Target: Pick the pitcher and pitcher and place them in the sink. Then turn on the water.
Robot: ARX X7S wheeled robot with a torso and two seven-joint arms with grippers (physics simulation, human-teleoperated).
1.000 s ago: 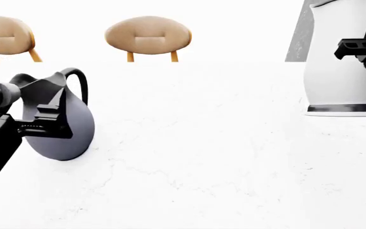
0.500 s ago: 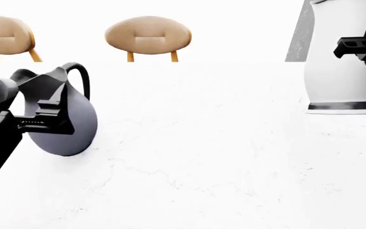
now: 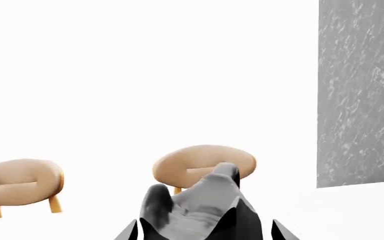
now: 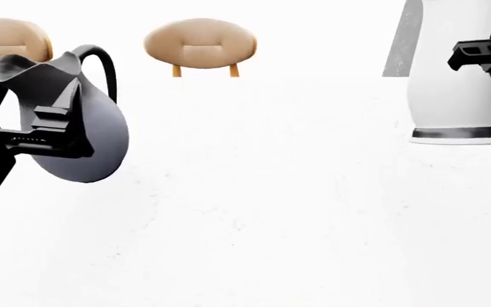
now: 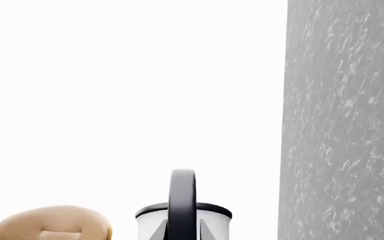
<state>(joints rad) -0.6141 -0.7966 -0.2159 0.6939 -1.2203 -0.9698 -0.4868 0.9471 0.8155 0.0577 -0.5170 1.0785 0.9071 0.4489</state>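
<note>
So the left tool (image 4: 54,137) is clamped on the squat blue-grey pitcher (image 4: 92,137), fingers pressed against its round belly. The jug hangs tipped over toward the left side of the head view, spout (image 4: 11,64) pointing up-left and the dark loop handle (image 4: 100,61) arching over the top. Its underside looks clear of the white counter (image 4: 271,211), no contact I can make out. From the left wrist view you only get the dark neck and spout lip (image 3: 199,205) poking up between the two finger tips.

The right tool (image 4: 484,57) is up at the far right edge of the head view, wrapped around the taller white pitcher (image 4: 454,83), a black finger lying across its body. That jug is upright, black base band (image 4: 461,133) level, with the bottom at or just off the counter surface; I can't tell if it's actually touching. The right wrist view looks roughly level past its black handle (image 5: 182,200) and black rim (image 5: 209,217).

Further out: two tan wooden chairs (image 4: 199,45) sit behind the counter's far edge, one partly hidden by the blue-grey jug, and a grey marbled wall panel (image 4: 401,45) stands right behind the white one. The two jugs are well apart, at opposite sides of the counter. Sink isn't visible in any view.
</note>
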